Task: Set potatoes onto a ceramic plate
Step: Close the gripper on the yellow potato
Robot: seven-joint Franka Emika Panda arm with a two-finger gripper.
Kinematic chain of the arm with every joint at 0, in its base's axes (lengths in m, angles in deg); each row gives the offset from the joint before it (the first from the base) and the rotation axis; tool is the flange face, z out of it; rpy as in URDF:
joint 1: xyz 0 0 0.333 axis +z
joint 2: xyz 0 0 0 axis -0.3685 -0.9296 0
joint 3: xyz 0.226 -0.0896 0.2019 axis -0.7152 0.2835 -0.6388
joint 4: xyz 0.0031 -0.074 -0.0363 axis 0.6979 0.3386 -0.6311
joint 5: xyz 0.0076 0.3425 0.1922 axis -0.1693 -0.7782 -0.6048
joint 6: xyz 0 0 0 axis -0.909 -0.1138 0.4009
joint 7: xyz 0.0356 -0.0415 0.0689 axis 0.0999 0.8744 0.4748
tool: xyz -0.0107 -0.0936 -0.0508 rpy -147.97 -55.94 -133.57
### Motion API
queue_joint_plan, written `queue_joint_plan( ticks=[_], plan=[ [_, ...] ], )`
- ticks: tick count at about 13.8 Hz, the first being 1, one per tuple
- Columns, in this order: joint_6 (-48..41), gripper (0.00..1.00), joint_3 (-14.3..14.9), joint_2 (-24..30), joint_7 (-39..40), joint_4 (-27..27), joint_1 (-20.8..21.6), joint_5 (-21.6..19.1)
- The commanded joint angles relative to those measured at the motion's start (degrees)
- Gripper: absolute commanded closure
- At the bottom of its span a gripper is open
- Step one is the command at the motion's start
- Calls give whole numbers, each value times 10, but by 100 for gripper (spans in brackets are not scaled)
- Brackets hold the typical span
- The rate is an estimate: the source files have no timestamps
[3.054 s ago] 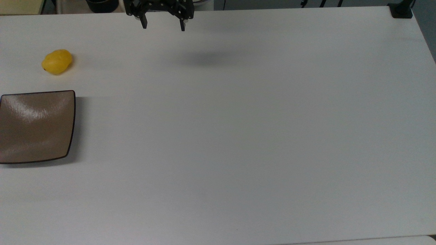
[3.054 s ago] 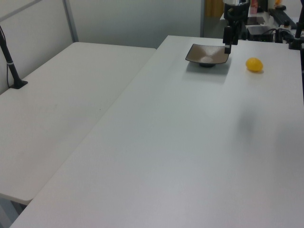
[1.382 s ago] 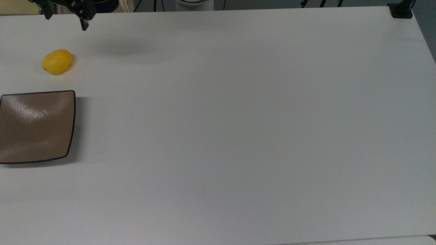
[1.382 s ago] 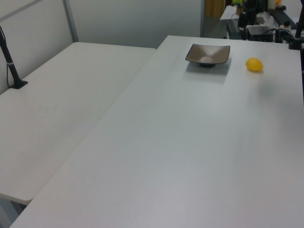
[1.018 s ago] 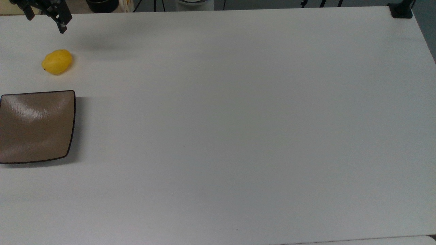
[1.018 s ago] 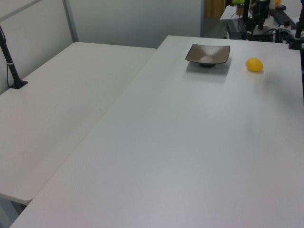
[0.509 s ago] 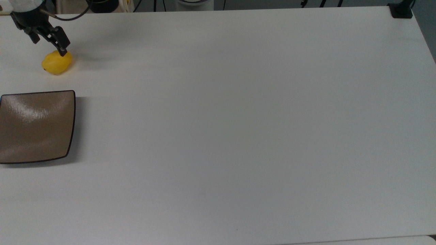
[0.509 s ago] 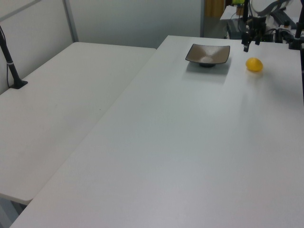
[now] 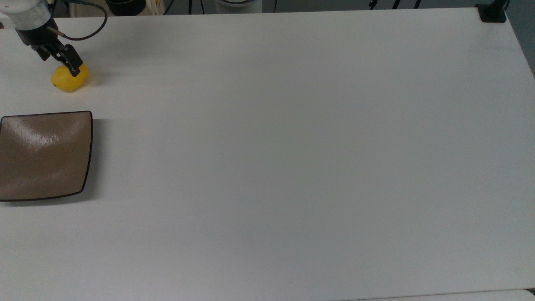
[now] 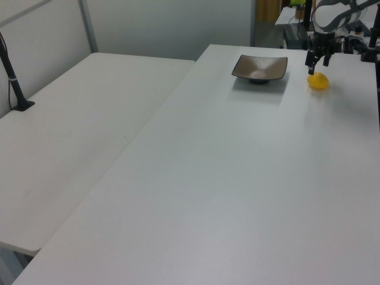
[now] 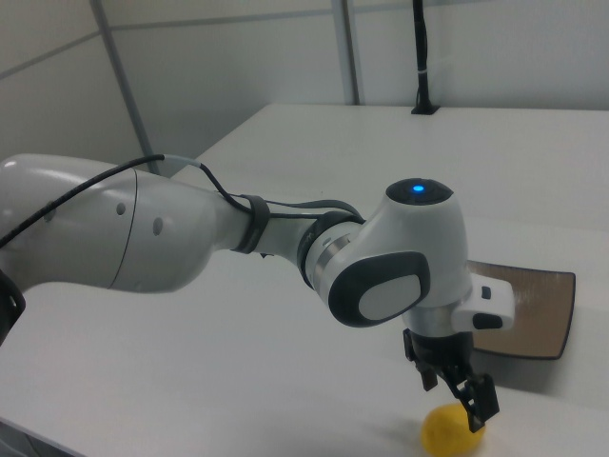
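Observation:
The potato (image 9: 70, 80) is a small yellow oval lying on the white table at the top view's far left. It sits beyond the brown square ceramic plate (image 9: 42, 154), apart from it. My gripper (image 9: 59, 64) is open and hangs low right over the potato, one finger (image 9: 75, 70) overlapping its top edge. In the left view the gripper (image 10: 317, 67) is just above the potato (image 10: 319, 81), to the right of the plate (image 10: 259, 67). The right view shows the open gripper (image 11: 454, 400) close over the potato (image 11: 452, 430), with the plate (image 11: 533, 309) behind.
A black clamp (image 9: 492, 12) sits at the table's corner in the top view's upper right. A second white table (image 10: 77, 136) with a black post (image 10: 15, 83) adjoins on the left view's left. The arm's cable (image 9: 94, 27) loops by the gripper.
The gripper has travelled from the table's far-edge middle to the top view's left, then come down over the potato. Potato and plate have not moved.

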Motion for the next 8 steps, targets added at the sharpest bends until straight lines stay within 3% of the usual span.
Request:
queue_joint_plan(
  ticks=[1,8],
  plan=[
    [19,0,-5,-7,2,3,-4,-10],
    [29,1,-5,-36,5,7,-4,-6]
  ],
)
